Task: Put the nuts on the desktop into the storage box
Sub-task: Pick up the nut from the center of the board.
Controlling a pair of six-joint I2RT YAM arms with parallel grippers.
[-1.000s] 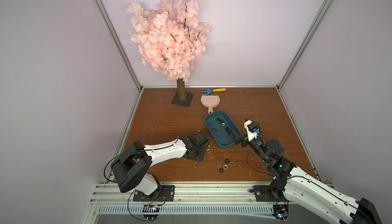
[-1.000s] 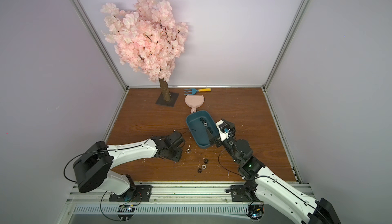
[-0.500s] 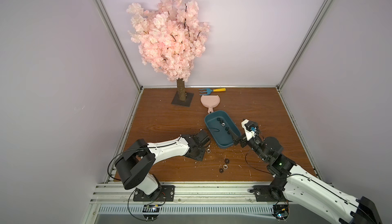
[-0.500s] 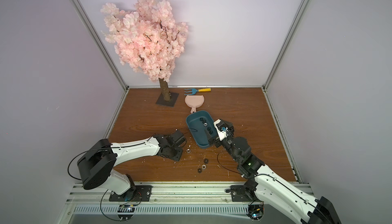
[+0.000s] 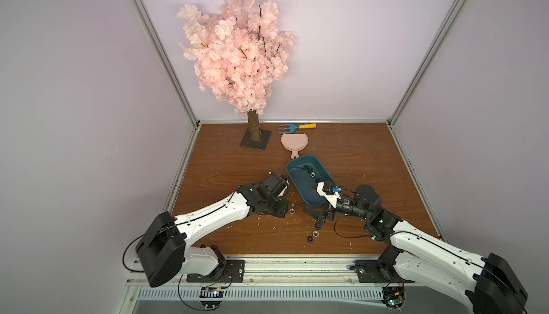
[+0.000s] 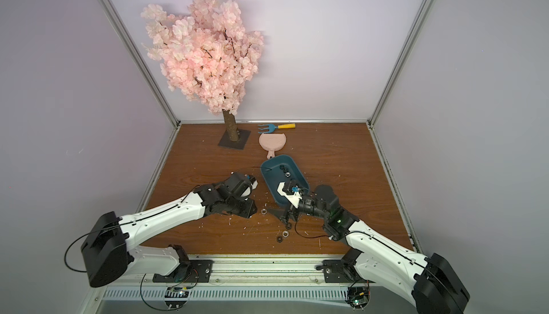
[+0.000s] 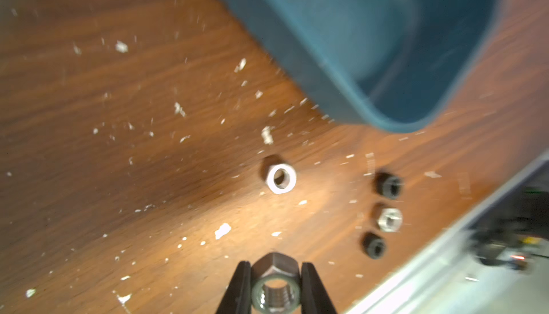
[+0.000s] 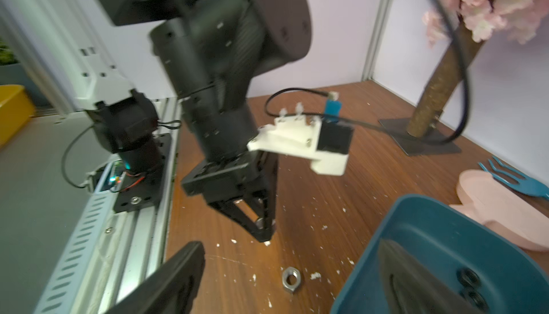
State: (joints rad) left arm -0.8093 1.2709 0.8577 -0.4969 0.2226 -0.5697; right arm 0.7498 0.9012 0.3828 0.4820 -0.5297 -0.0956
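While your left gripper point(image 7: 275, 265) clamps a silver nut point(image 7: 275, 293) close to the desktop point(image 5: 356, 155), four loose nuts lie on the wood near the storage box point(image 5: 292, 178): silver point(image 5: 292, 210), black point(image 5: 318, 225), silver point(image 5: 315, 233), black point(image 5: 310, 239). Your right gripper point(image 8: 291, 247) hangs spread wide at the box's near end, and a few nuts point(image 5: 310, 172) sit inside
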